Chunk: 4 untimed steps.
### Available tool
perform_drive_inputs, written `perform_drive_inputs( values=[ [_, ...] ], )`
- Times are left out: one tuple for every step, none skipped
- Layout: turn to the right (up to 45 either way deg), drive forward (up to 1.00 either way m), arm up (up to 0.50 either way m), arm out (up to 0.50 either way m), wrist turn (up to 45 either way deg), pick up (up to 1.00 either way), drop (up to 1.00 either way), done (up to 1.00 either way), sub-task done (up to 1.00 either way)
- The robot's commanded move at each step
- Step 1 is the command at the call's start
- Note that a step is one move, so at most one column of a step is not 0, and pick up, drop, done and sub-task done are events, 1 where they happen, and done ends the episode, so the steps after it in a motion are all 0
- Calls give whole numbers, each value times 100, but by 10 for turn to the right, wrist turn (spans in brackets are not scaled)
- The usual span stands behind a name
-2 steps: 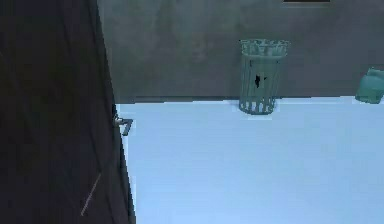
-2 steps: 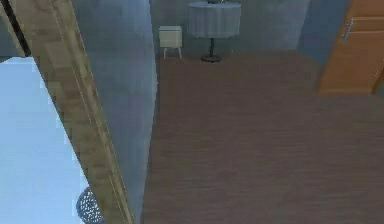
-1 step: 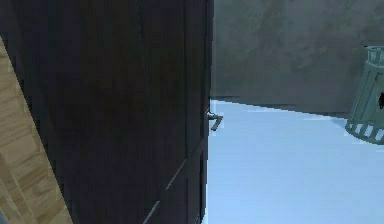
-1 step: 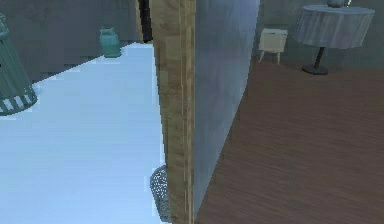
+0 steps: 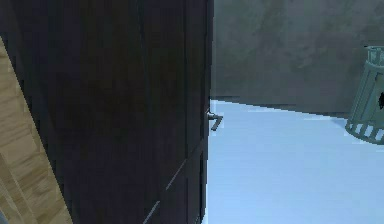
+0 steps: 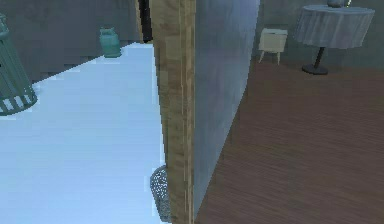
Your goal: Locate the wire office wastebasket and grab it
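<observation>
Arm side view: a grey wire-mesh basket [image 6: 158,192], partly hidden by the wooden door frame [image 6: 175,110], sits on the pale floor [image 6: 90,140] at about 6 o'clock, just beside the frame's foot; a teal slatted bin [image 6: 12,85] stands at 9 o'clock and a teal jar [image 6: 108,41] at 11 o'clock, both well apart from it. Forward view: a dark door [image 5: 110,110] with its handle [image 5: 213,120] spans 9 o'clock to centre, the teal slatted bin at 3 o'clock. State of the gripper: cannot tell, nor how the wire-mesh basket lies relative to it
</observation>
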Motion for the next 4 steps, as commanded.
perform_drive_inputs(
  values=[
    [0, 0, 0, 48, 0, 0, 0, 0, 0],
    [0, 0, 0, 48, 0, 0, 0, 0, 0],
    [0, 0, 10, 0, 0, 0, 0, 0, 0],
    [0, 0, 0, 48, 0, 0, 0, 0, 0]
  ],
)
